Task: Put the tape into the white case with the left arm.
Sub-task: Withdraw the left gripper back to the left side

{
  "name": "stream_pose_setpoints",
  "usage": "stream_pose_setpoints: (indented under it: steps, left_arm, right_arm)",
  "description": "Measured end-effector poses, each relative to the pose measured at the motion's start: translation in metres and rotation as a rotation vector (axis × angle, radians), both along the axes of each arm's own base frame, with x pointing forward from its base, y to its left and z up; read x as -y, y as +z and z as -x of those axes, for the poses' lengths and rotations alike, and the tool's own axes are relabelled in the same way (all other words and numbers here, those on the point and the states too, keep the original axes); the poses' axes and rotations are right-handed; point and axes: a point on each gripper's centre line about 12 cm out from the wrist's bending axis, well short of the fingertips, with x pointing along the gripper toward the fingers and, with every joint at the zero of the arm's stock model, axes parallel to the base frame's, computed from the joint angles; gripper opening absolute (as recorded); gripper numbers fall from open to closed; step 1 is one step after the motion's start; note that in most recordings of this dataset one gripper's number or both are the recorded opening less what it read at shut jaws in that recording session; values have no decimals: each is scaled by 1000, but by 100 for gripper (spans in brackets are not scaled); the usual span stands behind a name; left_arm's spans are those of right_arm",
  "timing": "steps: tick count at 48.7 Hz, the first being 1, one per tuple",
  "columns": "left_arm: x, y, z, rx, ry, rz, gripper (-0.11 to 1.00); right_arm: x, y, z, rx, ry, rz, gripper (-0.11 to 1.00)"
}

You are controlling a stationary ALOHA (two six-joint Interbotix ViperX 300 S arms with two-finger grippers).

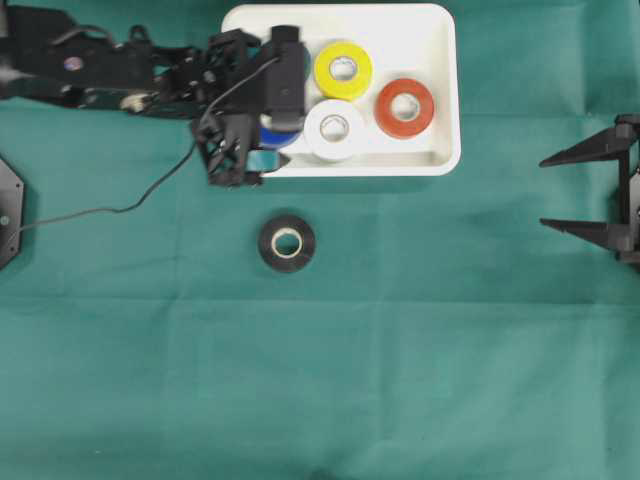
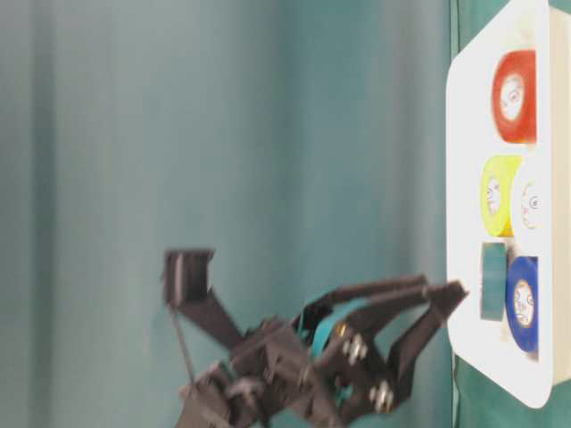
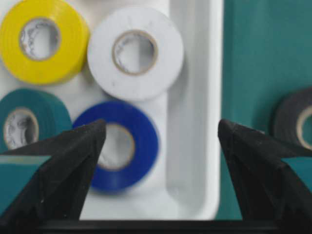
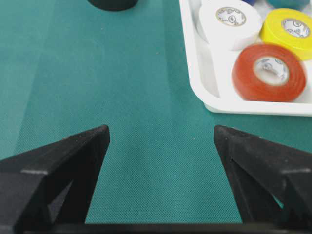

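The left gripper (image 3: pixel 161 141), jaws spread and empty, hid most of the blue tape (image 1: pixel 276 137) from overhead in the white case (image 1: pixel 440 100).

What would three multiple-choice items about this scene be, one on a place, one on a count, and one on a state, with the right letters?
1. Where does the black tape roll lie?
A. in the white case
B. on the green cloth, outside the case
C. between the right gripper's fingers

2. How many tape rolls lie in the white case?
A. three
B. five
C. seven

3. In what state is the left gripper?
A. open, holding nothing
B. shut on the yellow roll
C. shut on the black roll

Key: 1 B, the overhead view shows it alone on the cloth below the case. 2 B, the left wrist view shows yellow, white, teal and blue, and the overhead view adds red. 3 A, its fingers stand wide apart above the case rim.
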Motion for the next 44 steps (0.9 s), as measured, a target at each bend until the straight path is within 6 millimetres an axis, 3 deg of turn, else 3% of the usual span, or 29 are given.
stream_pose_setpoints:
  steps: [44]
  left_arm:
    - [32,-6,132,36,-14,-10,93]
  right_arm:
    - [0,0,0,-2,0,0,62]
